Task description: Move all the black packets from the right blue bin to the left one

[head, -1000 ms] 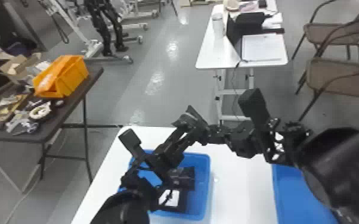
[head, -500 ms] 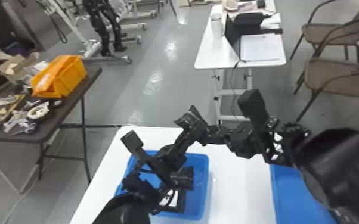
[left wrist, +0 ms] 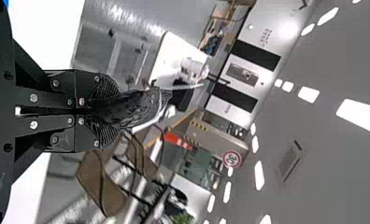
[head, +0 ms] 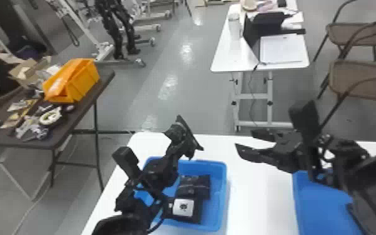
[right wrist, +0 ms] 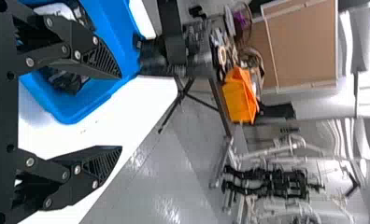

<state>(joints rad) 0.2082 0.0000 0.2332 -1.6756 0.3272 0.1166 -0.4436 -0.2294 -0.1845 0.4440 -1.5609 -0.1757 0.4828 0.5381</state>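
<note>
And here's the left pincer [head: 182, 140], closed tight with a black packet [left wrist: 131, 109] clamped between its two fingers! The packet pokes out past the fingertips, crumpled and shiny, up above the white desk [head: 253, 203]. In the head view, that grip shows right around the far rim of the left blue bin [head: 224, 187].

Over to the right pincer [head: 244, 140], and it's wide, fingers well parted, nothing between them! It faces the left pincer across a clear gap, the two apart and both raised over the desk.

Now down to the left blue bin, sitting nearer the robot than the left pincer, partly behind that arm. Inside lie black packets [head: 193, 187], bunched together, and just on their near side there's a packet with a white label [head: 184, 207]. The exact count? Can't tell from here. The right wrist view picks up that same bin too, dark packets partly behind one finger.

The right blue bin [head: 321, 203] sits nearer the robot than the right pincer, partly covered by the right arm; what it holds, I can't tell.

Out beyond the left pincer, off to its left, an orange bin [head: 84, 81] on a dark table [head: 78, 109]. Beyond the right pincer stands a white table [head: 225, 56], with brown chairs [head: 359, 75] to its right.
</note>
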